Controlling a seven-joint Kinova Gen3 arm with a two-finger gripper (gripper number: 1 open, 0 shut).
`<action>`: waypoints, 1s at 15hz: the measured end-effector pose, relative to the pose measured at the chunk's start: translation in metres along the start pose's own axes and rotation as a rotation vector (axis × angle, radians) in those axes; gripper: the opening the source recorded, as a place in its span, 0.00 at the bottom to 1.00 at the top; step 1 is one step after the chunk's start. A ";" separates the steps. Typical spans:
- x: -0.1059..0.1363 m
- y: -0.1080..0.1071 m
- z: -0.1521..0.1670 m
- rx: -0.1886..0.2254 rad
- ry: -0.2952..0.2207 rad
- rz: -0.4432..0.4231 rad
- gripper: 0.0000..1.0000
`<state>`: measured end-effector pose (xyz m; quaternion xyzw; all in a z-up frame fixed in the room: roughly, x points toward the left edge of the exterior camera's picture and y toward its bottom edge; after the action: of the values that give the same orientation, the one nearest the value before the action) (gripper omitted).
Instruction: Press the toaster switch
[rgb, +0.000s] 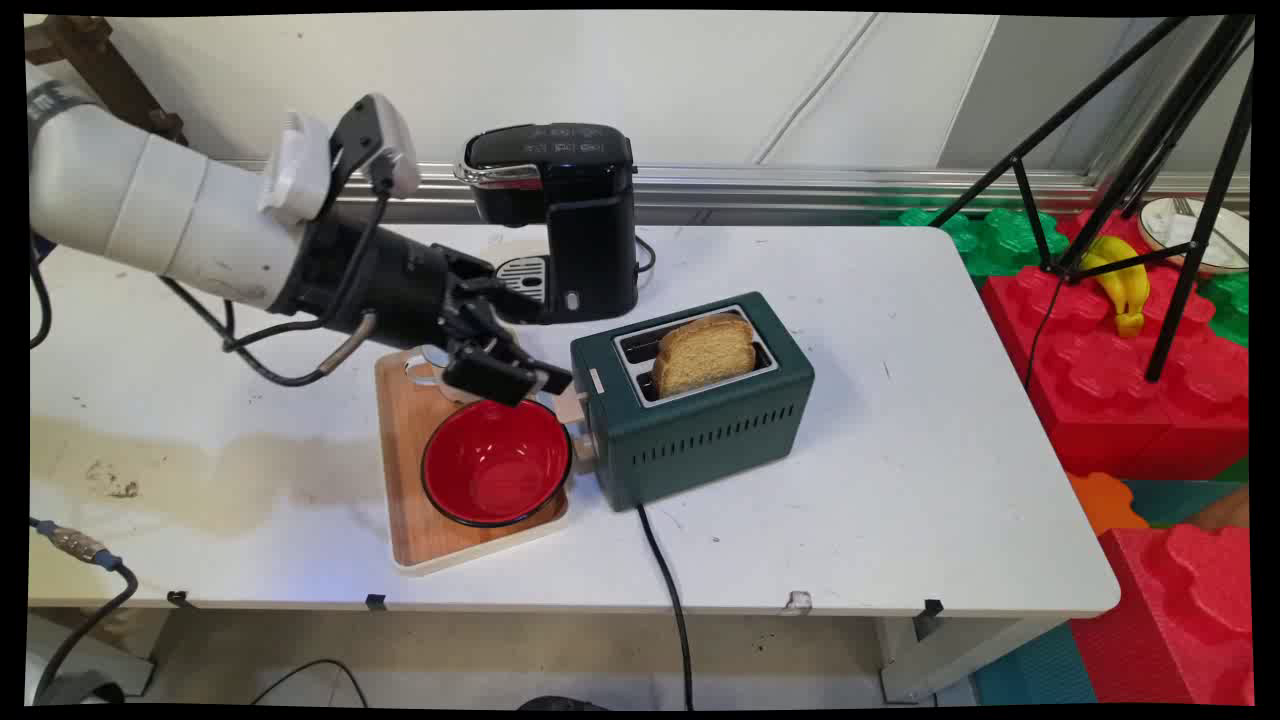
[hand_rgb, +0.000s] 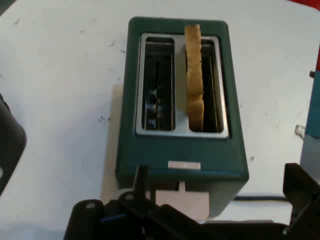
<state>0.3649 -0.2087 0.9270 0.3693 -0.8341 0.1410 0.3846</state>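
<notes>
Fingers: apart. Gripper (rgb: 545, 385) sits at the lever end of the green toaster (rgb: 700, 420), just above the beige lever (hand_rgb: 180, 202). One toast slice (rgb: 705, 352) stands in the near slot. Red bowl (rgb: 495, 462) on wooden tray (rgb: 410, 540) lies just below. Judgement: press squarely, straight along the lever's travel.

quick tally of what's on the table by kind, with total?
Appliances: 2, green toaster and black coffee maker
Bread slices: 1, toast standing in a toaster slot
Dishes: 2, red bowl and white mug
Boards: 1, wooden tray under the bowl
Total: 6
</notes>
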 end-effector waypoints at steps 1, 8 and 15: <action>-0.004 -0.001 -0.003 0.001 -0.007 0.003 1.00; -0.016 -0.007 -0.007 0.006 -0.021 0.020 1.00; -0.018 -0.009 0.000 0.003 -0.019 0.030 0.00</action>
<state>0.3792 -0.2060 0.9127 0.3585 -0.8431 0.1444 0.3739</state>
